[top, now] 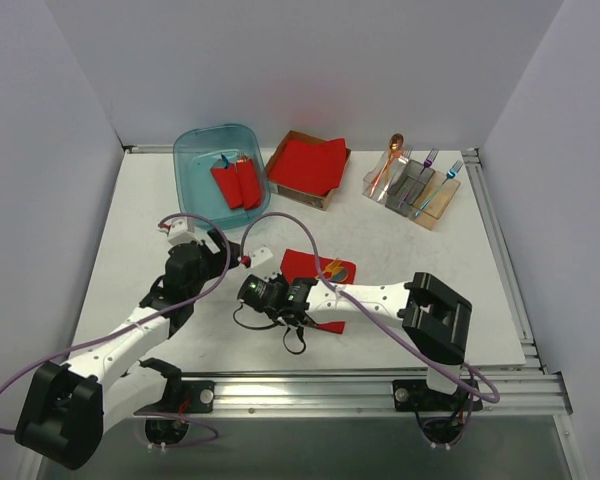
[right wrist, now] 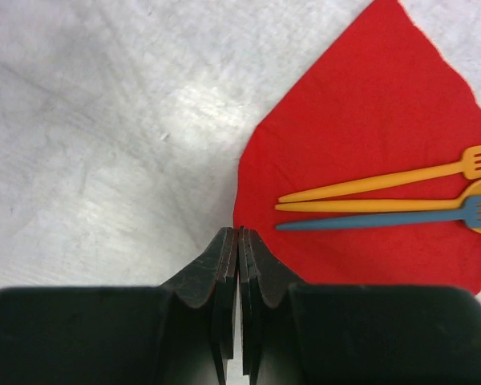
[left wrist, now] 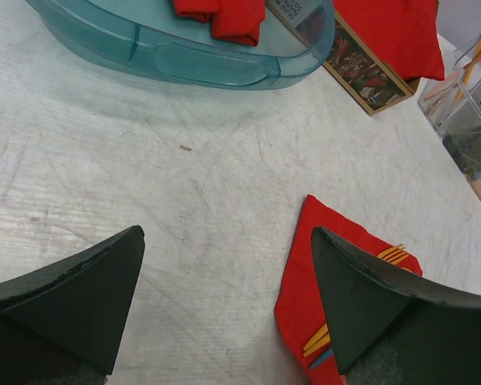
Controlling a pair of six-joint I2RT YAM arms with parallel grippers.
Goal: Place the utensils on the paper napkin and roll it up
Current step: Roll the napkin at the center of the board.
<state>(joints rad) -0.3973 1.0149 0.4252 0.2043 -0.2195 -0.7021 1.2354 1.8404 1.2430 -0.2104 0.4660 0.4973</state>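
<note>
The red paper napkin (right wrist: 361,112) lies flat on the table, near the middle in the top view (top: 305,262). On it lie an orange-yellow fork (right wrist: 385,180), an orange-yellow spoon (right wrist: 385,205) and a blue fork (right wrist: 369,219), side by side. My right gripper (right wrist: 238,231) is shut, its tips meeting on the napkin's near left corner. My left gripper (left wrist: 227,234) is open and empty, low over bare table just left of the napkin (left wrist: 305,281); its right finger (left wrist: 361,297) hides part of the utensils (left wrist: 317,341).
A teal tub (top: 195,150) at the back holds red rolled bundles (top: 235,182). Beside it sits a cardboard box (top: 325,200) with a red napkin stack (top: 307,165). A clear holder (top: 412,185) with more cutlery stands at the back right.
</note>
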